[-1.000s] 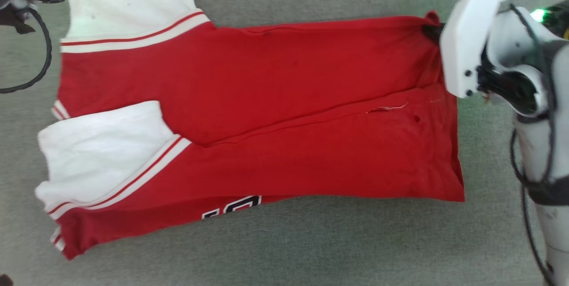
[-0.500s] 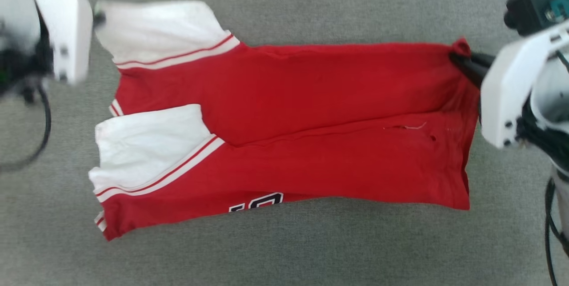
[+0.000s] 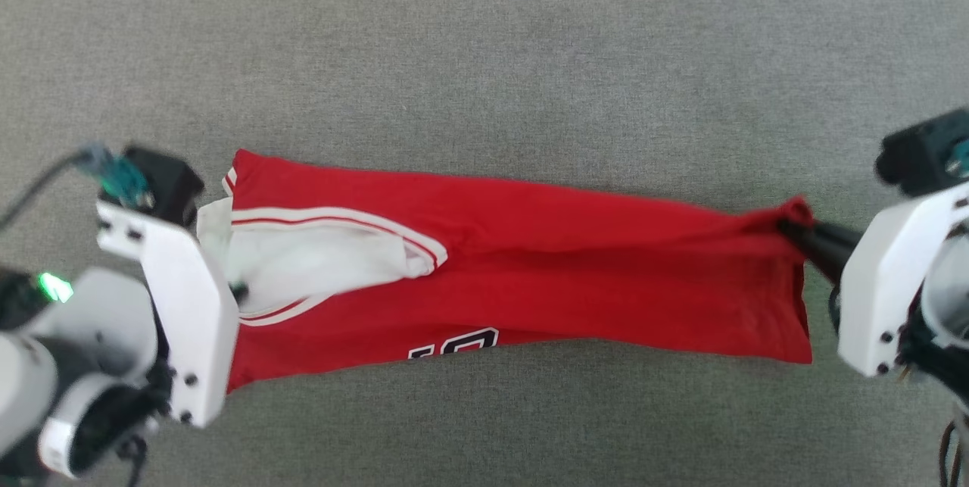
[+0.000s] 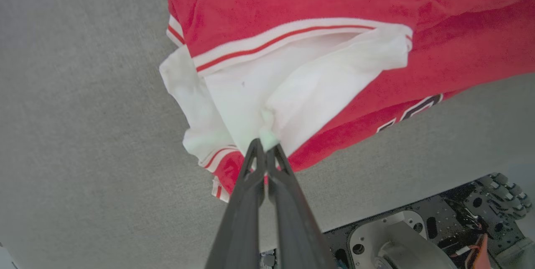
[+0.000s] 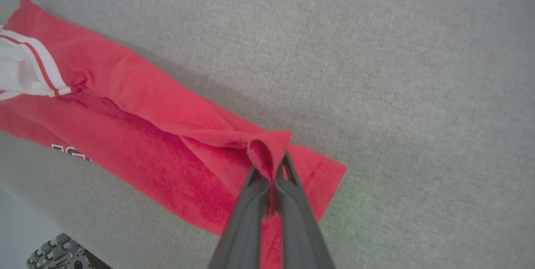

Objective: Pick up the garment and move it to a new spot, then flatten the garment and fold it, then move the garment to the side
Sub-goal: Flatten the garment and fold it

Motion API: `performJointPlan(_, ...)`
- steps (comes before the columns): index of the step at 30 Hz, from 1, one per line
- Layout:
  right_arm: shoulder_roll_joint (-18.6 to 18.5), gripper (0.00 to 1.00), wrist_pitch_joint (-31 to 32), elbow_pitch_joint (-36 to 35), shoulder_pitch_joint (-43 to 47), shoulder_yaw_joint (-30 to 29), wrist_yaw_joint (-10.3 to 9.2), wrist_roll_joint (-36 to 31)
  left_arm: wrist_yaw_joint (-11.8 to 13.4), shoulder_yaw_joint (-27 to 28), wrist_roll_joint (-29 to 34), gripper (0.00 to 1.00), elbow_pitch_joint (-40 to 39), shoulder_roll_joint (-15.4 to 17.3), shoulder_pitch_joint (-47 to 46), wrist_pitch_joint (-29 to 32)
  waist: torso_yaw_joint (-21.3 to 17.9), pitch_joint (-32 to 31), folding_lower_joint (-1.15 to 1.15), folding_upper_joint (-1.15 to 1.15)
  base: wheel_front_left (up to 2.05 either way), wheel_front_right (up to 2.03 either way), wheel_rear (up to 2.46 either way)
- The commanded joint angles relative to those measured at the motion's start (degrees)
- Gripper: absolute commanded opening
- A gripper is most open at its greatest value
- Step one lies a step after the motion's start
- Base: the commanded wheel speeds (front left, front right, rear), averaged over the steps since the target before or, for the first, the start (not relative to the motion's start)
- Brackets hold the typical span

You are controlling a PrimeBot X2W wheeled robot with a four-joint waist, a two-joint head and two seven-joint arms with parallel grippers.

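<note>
- Head view: the red jersey T-shirt with white sleeves (image 3: 568, 275) lies on the grey felt tabletop (image 3: 484, 55) as a long narrow band, strung between the left hand (image 3: 239, 291) and the right hand (image 3: 791, 229).
- Left wrist view: the left hand (image 4: 264, 145) is pinched shut on a white sleeve (image 4: 292, 93).
- Right wrist view: the right hand (image 5: 271, 168) is clamped on the red hem corner (image 5: 267, 147) (the lengthwise fold seems under way; the final fold and the move aside remain).

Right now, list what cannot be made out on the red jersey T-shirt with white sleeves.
- Black white-outlined print on the red jersey T-shirt: head view, cut off where it tucks under the folded lower edge; unreadable.
- Left gripper fingertips: head view, mostly behind its white wrist plate.
- Right gripper pinch point: right wrist view, covered by bunched red hem.
</note>
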Motion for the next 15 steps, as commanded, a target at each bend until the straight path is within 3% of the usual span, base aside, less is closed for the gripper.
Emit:
performJointPlan(1,0.3,0.0,0.2,0.7,1.1,-0.1,-0.02,-0.2,0.5,-0.4,-1.0,0.0,0.5,-0.4,1.8,-0.8,0.0,-0.1,0.0,0.0,0.0,0.0,0.0)
performJointPlan(5,1.1,0.0,-1.7,4.4,2.5,0.7,-0.02,-0.4,-1.2,-1.6,-3.1,0.0,4.5,-3.6,6.1,-4.0,0.0,-0.3,0.0,0.0,0.0,0.0,0.0)
performJointPlan(7,2.0,0.61,-3.7,6.9,2.1,1.0,-0.02,-0.2,-2.8,-1.6,-3.4,0.0,7.6,-5.2,6.6,-6.1,0.1,-0.4,0.0,0.0,0.0,0.0,0.0)
performJointPlan(8,1.7,1.0,-4.7,8.0,1.8,1.0,-0.02,-0.8,-3.5,-1.4,-3.9,0.03,9.2,-6.2,7.0,-7.1,0.2,-0.5,0.0,0.0,0.0,0.0,0.0)
performJointPlan(9,1.8,1.0,-5.5,9.0,1.6,0.9,-0.02,-0.8,-4.2,-1.2,-4.3,0.14,10.6,-7.0,7.3,-8.1,0.3,-0.7,0.0,0.0,0.0,0.0,0.0)
performJointPlan(11,1.6,1.0,-6.9,10.0,1.2,1.2,-0.02,-0.6,-5.2,-0.5,-3.5,0.84,12.8,-7.7,7.2,-10.5,0.6,-1.0,0.0,0.0,0.0,0.0,0.0)
performJointPlan(12,1.7,1.0,-7.5,10.2,1.3,1.1,-0.02,-0.1,-5.6,-0.3,-3.4,1.0,13.8,-8.0,7.5,-11.5,0.7,-1.2,0.0,0.0,0.0,0.0,0.0)
performJointPlan(15,1.7,1.0,-8.3,9.7,2.2,0.0,-0.02,1.5,-6.5,0.8,-3.4,1.0,14.5,-8.4,8.2,-14.9,1.2,-2.0,0.0,0.0,0.0,0.0,0.0)
